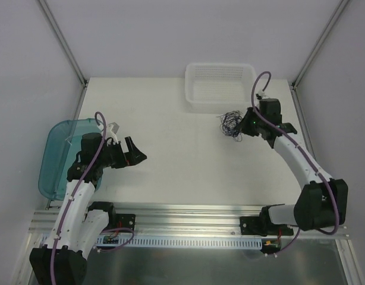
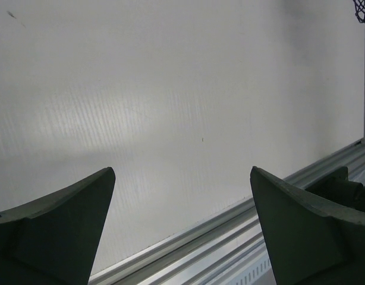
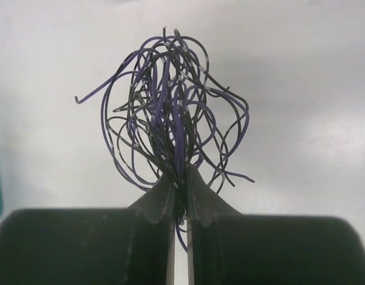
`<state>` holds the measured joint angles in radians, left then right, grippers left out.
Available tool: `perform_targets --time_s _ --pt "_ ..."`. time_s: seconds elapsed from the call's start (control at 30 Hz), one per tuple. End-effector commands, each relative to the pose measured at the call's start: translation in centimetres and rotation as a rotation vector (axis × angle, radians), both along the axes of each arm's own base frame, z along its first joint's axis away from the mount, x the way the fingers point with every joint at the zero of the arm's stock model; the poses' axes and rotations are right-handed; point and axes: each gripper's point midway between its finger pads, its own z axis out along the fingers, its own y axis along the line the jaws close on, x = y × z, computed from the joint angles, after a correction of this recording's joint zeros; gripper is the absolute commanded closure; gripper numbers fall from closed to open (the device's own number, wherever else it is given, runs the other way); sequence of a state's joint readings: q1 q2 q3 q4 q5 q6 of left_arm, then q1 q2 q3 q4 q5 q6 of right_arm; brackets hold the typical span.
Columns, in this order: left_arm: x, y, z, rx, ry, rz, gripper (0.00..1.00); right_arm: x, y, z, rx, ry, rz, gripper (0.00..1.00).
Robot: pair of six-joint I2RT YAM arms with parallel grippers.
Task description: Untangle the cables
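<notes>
The right gripper (image 3: 181,178) has its two fingers pinched together on the base of the cables (image 3: 170,113), with thin purple and black strands fanning out above the tips in one curly, looping clump. In the overhead view the clump sits just in front of the white basket (image 1: 219,107), toward the far right of the table (image 1: 182,160). It is held up off the surface. The left gripper (image 2: 181,175) stands wide apart with nothing between its fingers, well away on the left near a teal plastic bin (image 1: 56,155). I judge the task barely begun: one arm has a grip, no strand is pulled free, and all the separating is left to do. No brand, label or writing can be read.
</notes>
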<state>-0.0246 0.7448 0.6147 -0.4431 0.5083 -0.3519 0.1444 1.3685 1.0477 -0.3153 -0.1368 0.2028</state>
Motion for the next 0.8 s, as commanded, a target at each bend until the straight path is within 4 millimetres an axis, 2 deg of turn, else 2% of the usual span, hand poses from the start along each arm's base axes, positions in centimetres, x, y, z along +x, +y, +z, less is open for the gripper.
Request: perform_targets --time_s 0.0,0.07,0.1,0.13,0.2,0.27,0.3,0.33,0.37,0.4,0.43,0.5,0.53,0.6,0.63,0.67,0.73,0.77 --pt "-0.4 -1.9 0.7 -0.067 -0.023 -0.101 0.01 -5.7 7.1 0.7 0.0 -0.048 0.396 0.99" --pt "-0.9 -3.0 0.9 -0.099 -0.018 -0.158 0.01 -7.7 9.5 1.0 -0.003 -0.063 0.511 0.98" --pt "-1.1 -3.3 0.9 -0.104 -0.016 -0.176 0.01 -9.4 11.5 0.9 0.001 -0.053 0.59 0.97" --pt "-1.4 -3.8 0.8 -0.105 -0.011 -0.199 0.01 -10.1 12.3 0.6 -0.032 -0.07 0.667 0.95" --pt "-1.7 -4.5 0.8 -0.11 -0.003 -0.221 0.01 -11.9 14.4 -0.8 -0.054 -0.032 0.775 0.93" --pt "-2.4 -5.6 0.7 -0.108 0.011 -0.261 0.01 -12.7 15.3 -2.3 -0.096 -0.002 0.852 0.88" --pt "-2.3 -5.9 0.5 -0.105 0.025 -0.243 0.01 -13.4 16.2 -3.8 -0.115 0.041 0.899 0.87" --pt "-2.5 -6.3 0.2 -0.102 0.04 -0.251 0.01 -13.6 16.5 -4.5 -0.124 0.054 0.917 0.85" --pt "-3.1 -7.1 0.0 -0.101 0.054 -0.276 0.01 -13.7 16.6 -5.1 -0.133 0.066 0.933 0.79" --pt "-2.9 -7.3 -0.2 -0.092 0.061 -0.249 0.01 -13.8 16.7 -6.2 -0.147 0.097 0.94 0.74" --pt "-2.9 -7.7 -0.4 -0.088 0.066 -0.245 0.01 -13.7 16.5 -6.6 -0.164 0.104 0.94 0.62" --pt "-3.4 -9.1 -0.5 -0.085 0.065 -0.265 0.01 -13.9 16.2 -7.0 -0.188 0.122 0.944 0.5" --pt "-2.7 -9.4 -0.5 -0.071 0.04 -0.247 0.01 -14.1 16.0 -6.8 -0.192 0.116 0.95 0.4" --pt "-3.0 -10.9 -0.3 -0.06 0.026 -0.283 0.02 -14.6 15.6 -6.3 -0.201 0.107 0.957 0.32" --pt "-2.5 -11.2 -0.9 -0.03 0.031 -0.273 0.02 -14.7 15.3 -5.2 -0.201 0.073 0.947 0.27" --pt "-2.1 -11.8 -0.3 -0.023 0.017 -0.277 0.03 -14.8 15.0 -4.8 -0.216 0.059 0.932 0.24" --pt "-2.2 -13.0 -1.4 0.025 0.035 -0.316 0.04 -15.3 14.2 -3.3 -0.214 0.008 0.897 0.21" --pt "-1.5 -13.6 -0.9 0.038 0.017 -0.312 0.05 -15.4 13.8 -2.7 -0.215 -0.013 0.877 0.2"
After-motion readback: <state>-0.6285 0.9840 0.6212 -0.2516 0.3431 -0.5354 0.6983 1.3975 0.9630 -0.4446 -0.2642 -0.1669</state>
